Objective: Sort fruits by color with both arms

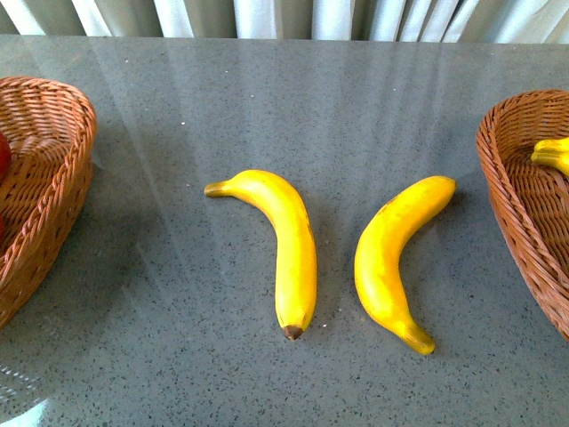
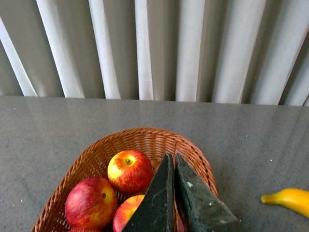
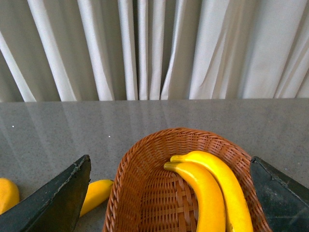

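Two yellow bananas lie on the grey table in the front view, one left of centre (image 1: 286, 242) and one right of centre (image 1: 394, 256). A wicker basket at the left (image 1: 49, 191) holds red apples; the left wrist view shows four of them (image 2: 129, 170) (image 2: 91, 202) (image 2: 128, 212). My left gripper (image 2: 172, 159) is shut and empty above that basket (image 2: 145, 137). A wicker basket at the right (image 1: 516, 191) holds bananas; the right wrist view shows two (image 3: 205, 193) (image 3: 227, 183). My right gripper (image 3: 171, 166) is open above that basket (image 3: 145, 193). Neither arm shows in the front view.
White pleated curtains (image 1: 267, 18) hang behind the table's far edge. A banana tip (image 2: 288, 199) shows on the table beside the apple basket, and banana ends (image 3: 96, 193) lie beside the banana basket.
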Motion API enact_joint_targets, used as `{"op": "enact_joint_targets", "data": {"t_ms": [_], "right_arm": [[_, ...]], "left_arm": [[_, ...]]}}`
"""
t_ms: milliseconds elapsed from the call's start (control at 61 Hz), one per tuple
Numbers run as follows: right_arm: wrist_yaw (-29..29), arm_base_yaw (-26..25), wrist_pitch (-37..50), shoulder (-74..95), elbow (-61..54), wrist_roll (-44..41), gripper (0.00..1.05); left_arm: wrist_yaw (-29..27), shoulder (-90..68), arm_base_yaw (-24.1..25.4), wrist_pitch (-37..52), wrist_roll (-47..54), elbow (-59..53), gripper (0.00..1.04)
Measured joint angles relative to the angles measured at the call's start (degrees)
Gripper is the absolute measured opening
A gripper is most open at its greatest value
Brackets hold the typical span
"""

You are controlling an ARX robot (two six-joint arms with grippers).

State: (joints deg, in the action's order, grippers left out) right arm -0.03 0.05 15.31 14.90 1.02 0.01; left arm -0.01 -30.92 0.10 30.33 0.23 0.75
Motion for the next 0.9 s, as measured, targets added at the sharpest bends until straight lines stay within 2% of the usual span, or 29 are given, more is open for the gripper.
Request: {"op": "enact_joint_targets", "data": {"t_ms": [869, 902], "right_arm": [[0.02, 0.00, 0.00, 0.00, 0.00, 0.00, 0.96], [0.00, 0.00, 0.00, 0.00, 0.00, 0.00, 0.96]], "left_arm": [[0.00, 20.76, 0.00, -20.13, 0.00, -0.02, 0.02], [0.00, 23.96, 0.00, -24.55, -0.02, 0.00, 0.02]]}}
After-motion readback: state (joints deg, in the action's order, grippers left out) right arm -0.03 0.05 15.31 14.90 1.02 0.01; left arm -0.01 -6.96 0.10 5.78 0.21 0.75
